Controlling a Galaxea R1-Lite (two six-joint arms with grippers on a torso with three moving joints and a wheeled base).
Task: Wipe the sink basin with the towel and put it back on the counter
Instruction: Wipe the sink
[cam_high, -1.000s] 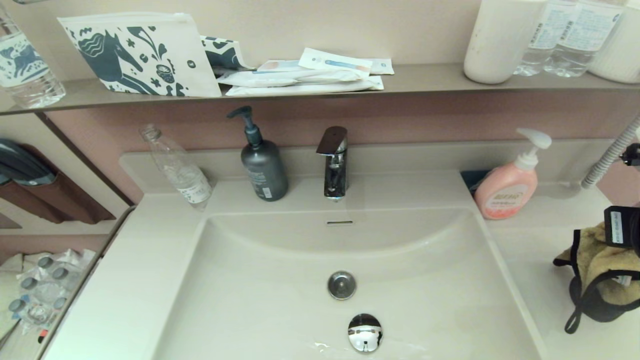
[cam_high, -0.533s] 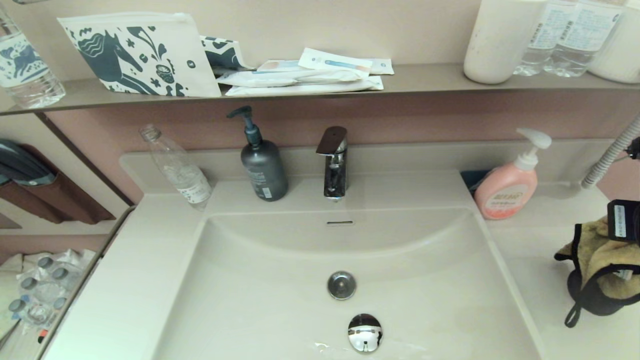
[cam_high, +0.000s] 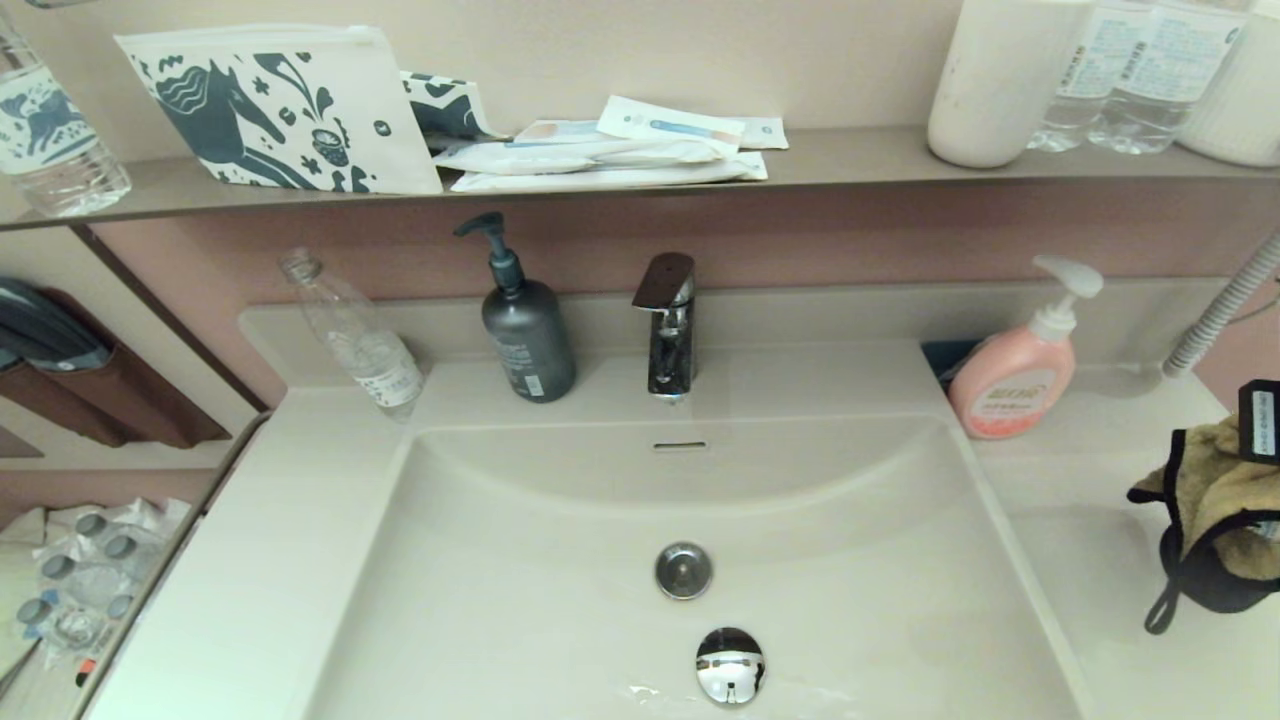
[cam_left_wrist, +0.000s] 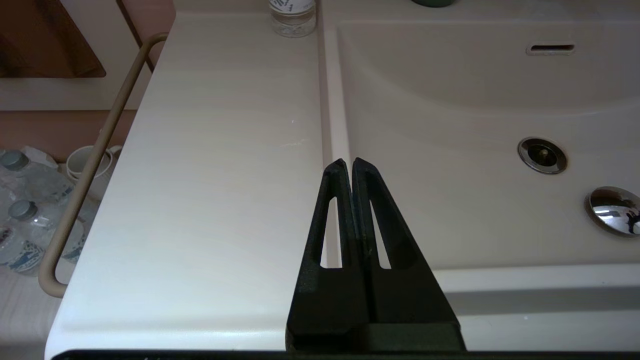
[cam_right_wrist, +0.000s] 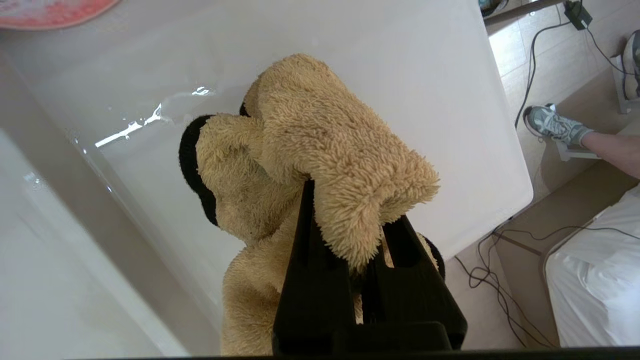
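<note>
Fuzzy terry-cloth towel (cam_right_wrist: 320, 165), glossy smooth counter (cam_high: 1080, 480), glossy sink basin (cam_high: 560, 600), mirror-bright chrome drain plug (cam_high: 730, 665), matt black plastic fingers (cam_left_wrist: 345, 210).

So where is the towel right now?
In the head view the towel is at the far right, clamped in the right gripper over the counter, right of the sink basin and nearer than the pink soap bottle.
</note>
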